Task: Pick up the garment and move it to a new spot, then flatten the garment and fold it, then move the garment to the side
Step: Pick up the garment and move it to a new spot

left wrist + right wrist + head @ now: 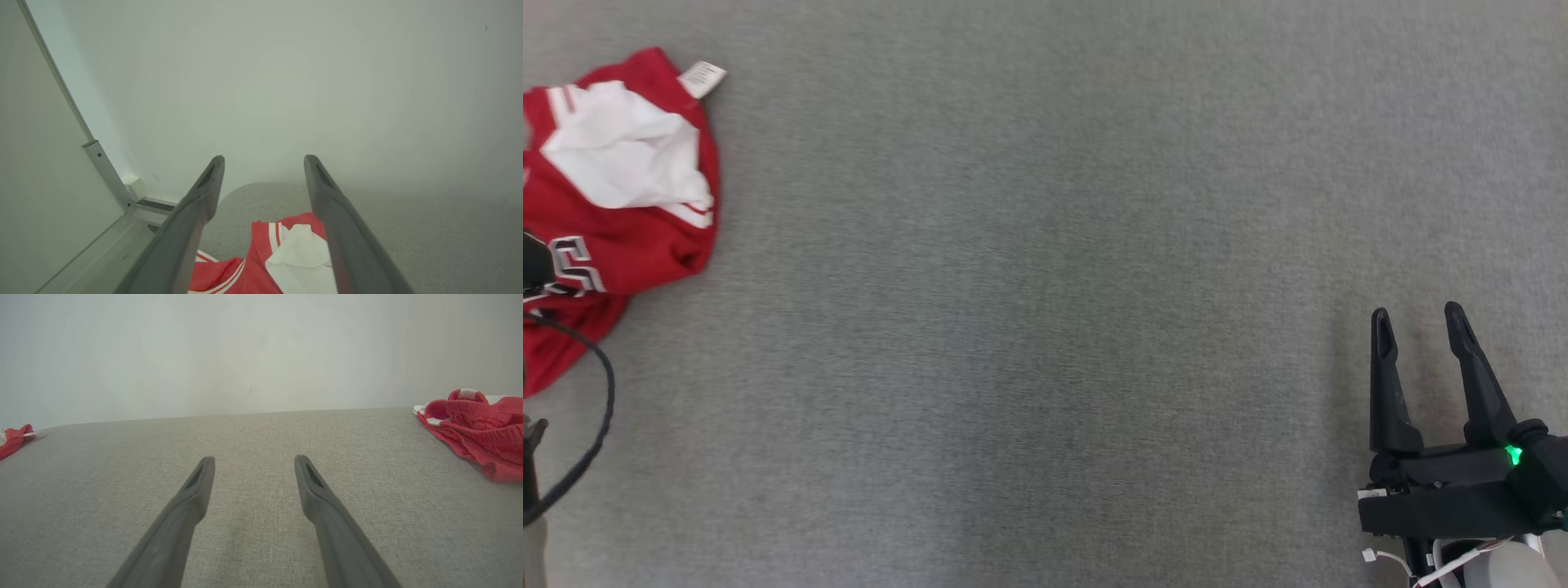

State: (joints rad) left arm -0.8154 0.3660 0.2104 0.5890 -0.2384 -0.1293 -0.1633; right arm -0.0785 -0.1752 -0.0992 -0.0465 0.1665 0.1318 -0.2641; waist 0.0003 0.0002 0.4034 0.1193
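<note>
Red-and-white jersey (621,204) crumpled at far left of grey fabric desk (1045,327). Left gripper (264,161) spread wide, empty, poised just above it. Right gripper (1416,312) spread, empty, near right. Likely best: descend onto a thick red fold, pinch several layers, lift clear before carrying.

We see the garment (629,245) as thin, coarse red and white cloth, and the table (1045,327) as covered in matt grey fabric with a fine, slightly rough weave. The right end effector (1417,314) looks like matt dark plastic. The rail (106,173) looks like dull metal, and the red cloth (482,433) looks coarse and looped.
</note>
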